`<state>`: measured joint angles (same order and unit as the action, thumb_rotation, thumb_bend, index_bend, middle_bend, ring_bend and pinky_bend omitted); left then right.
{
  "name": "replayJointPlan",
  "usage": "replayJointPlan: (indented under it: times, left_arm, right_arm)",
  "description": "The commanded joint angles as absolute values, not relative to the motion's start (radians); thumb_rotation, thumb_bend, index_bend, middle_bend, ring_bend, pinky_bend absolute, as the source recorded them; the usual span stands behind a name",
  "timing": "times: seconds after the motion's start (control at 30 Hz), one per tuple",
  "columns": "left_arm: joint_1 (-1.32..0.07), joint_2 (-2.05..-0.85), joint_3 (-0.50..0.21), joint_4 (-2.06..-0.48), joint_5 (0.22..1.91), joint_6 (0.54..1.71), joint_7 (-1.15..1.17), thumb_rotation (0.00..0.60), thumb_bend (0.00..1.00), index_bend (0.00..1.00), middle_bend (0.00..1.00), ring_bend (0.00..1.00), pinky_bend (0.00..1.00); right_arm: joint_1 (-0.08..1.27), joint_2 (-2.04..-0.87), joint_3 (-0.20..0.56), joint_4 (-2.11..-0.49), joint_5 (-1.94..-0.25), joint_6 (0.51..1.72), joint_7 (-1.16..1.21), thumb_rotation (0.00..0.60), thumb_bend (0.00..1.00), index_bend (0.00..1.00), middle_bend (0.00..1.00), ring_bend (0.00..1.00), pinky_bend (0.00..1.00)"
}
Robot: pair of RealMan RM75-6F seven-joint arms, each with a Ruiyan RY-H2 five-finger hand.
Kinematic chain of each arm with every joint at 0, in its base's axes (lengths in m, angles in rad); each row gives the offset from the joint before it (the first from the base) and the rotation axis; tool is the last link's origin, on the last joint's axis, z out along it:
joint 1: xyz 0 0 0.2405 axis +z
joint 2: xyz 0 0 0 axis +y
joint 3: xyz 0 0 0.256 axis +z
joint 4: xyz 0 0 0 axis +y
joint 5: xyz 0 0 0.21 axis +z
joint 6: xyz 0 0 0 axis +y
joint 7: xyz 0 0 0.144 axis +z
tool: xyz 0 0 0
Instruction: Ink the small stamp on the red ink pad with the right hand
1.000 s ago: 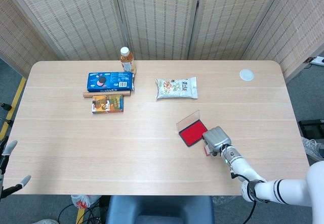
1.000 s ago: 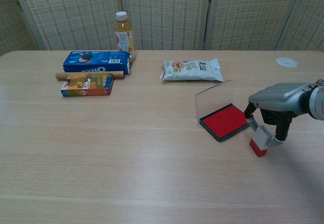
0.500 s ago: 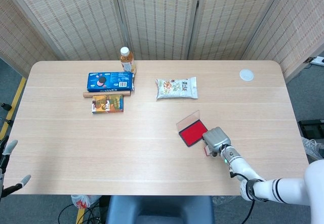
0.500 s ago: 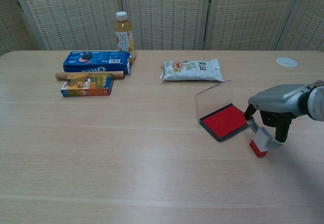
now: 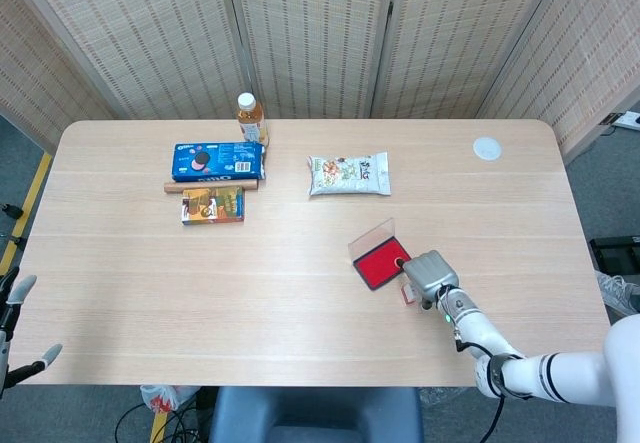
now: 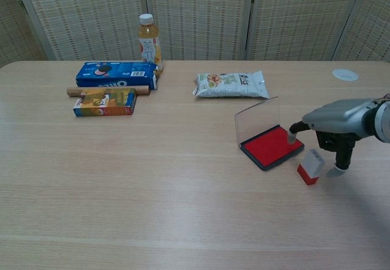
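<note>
The red ink pad (image 6: 271, 146) lies open on the table right of centre, its clear lid (image 6: 257, 119) raised on the far-left side; the head view shows the ink pad (image 5: 378, 265) too. The small stamp (image 6: 311, 166), white with a red base, sits on the table just right of the pad and leans a little. My right hand (image 6: 337, 124) hovers over it with fingers spread: one fingertip (image 6: 292, 138) at the pad's right edge, another (image 6: 337, 170) right of the stamp, neither touching it. In the head view, most of the stamp (image 5: 407, 292) shows beside my right hand. My left hand (image 5: 18, 325) hangs off the table's left edge, holding nothing.
At the back left are a tea bottle (image 6: 150, 36), a blue cookie box (image 6: 116, 74), a wooden stick (image 6: 108, 91) and an orange box (image 6: 104, 102). A snack bag (image 6: 231, 84) lies behind the pad. A small white disc (image 6: 345, 74) sits at the far right.
My right hand's fingers have spread and let go of the stamp, which they pinched half a second ago. The stamp now rests on the table at nearly the same spot.
</note>
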<state>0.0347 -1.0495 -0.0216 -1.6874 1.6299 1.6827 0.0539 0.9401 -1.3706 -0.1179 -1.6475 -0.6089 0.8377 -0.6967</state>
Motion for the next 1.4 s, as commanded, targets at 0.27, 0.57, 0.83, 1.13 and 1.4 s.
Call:
replayJointPlan:
  times: [0.27, 0.57, 0.83, 1.13, 1.4]
  left_arm:
    - [0.039, -1.046, -0.023, -1.688, 1.630, 1.692, 0.039, 0.600, 0.10, 0.06, 0.01, 0.00, 0.27]
    - [0.033, -1.050, -0.028, -1.687, 1.615, 1.678, 0.055, 0.600, 0.10, 0.06, 0.01, 0.00, 0.27]
    - [0.027, -1.055, -0.035, -1.690, 1.595, 1.662, 0.073, 0.600, 0.10, 0.06, 0.01, 0.00, 0.27]
    - [0.017, -1.064, -0.037, -1.695, 1.585, 1.641, 0.096, 0.600, 0.10, 0.06, 0.01, 0.00, 0.27]
    - [0.007, -1.072, -0.038, -1.692, 1.580, 1.624, 0.115, 0.600, 0.10, 0.06, 0.01, 0.00, 0.27]
  right_arm:
    - [0.895, -1.232, -0.124, -1.797, -0.717, 0.912, -0.641, 0.600, 0.15, 0.13, 0.88, 0.74, 0.77]
    - [0.679, -1.150, -0.170, -1.838, -1.026, 1.239, -0.566, 0.600, 0.11, 0.10, 0.46, 0.43, 0.48]
    - [0.464, -1.222, -0.195, -1.631, -1.239, 1.487, -0.431, 0.600, 0.09, 0.03, 0.14, 0.10, 0.16]
    - [0.313, -1.293, -0.176, -1.464, -1.359, 1.625, -0.374, 0.600, 0.09, 0.00, 0.07, 0.01, 0.04]
    - [0.270, -1.275, -0.153, -1.500, -1.422, 1.617, -0.350, 0.600, 0.09, 0.00, 0.07, 0.01, 0.03]
